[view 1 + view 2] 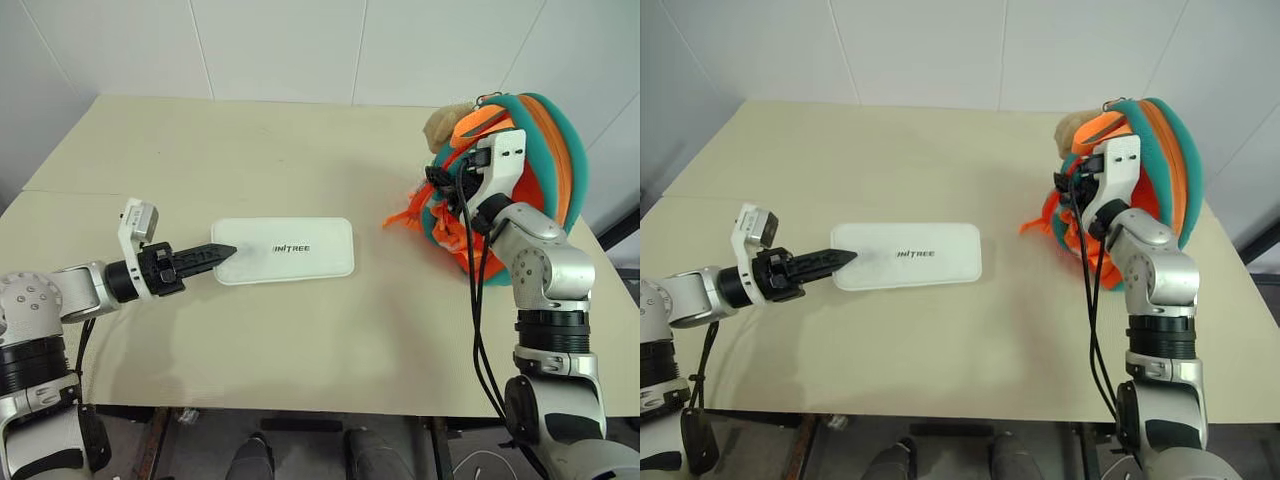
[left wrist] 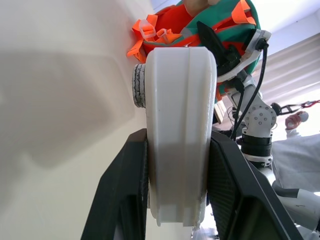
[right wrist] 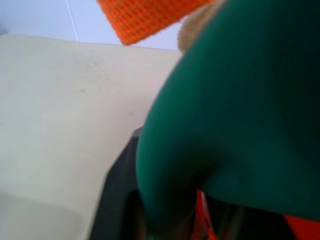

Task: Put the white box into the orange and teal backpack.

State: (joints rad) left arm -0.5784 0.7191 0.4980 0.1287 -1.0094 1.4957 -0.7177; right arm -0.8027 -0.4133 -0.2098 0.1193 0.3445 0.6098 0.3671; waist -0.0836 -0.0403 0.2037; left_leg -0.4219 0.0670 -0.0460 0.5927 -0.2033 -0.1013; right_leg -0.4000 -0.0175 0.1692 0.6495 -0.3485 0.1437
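Left gripper (image 1: 222, 251) pinches one short end of the white box (image 1: 285, 250), held level above mid-table. Right gripper (image 1: 440, 185) closes on teal fabric of the backpack (image 1: 540, 160), standing at the table's right. Box looks rigid, smooth, possibly slippery; backpack soft, floppy.

1. Both head views look forward and down from above the near edge of the table (image 1: 300, 370), sharing its whole top
2. The left wrist camera faces along the white box (image 2: 177, 135) toward the orange and teal backpack (image 2: 220, 25), very near the box
3. The right wrist camera sits tight against the backpack's teal fabric, facing the table's far edge
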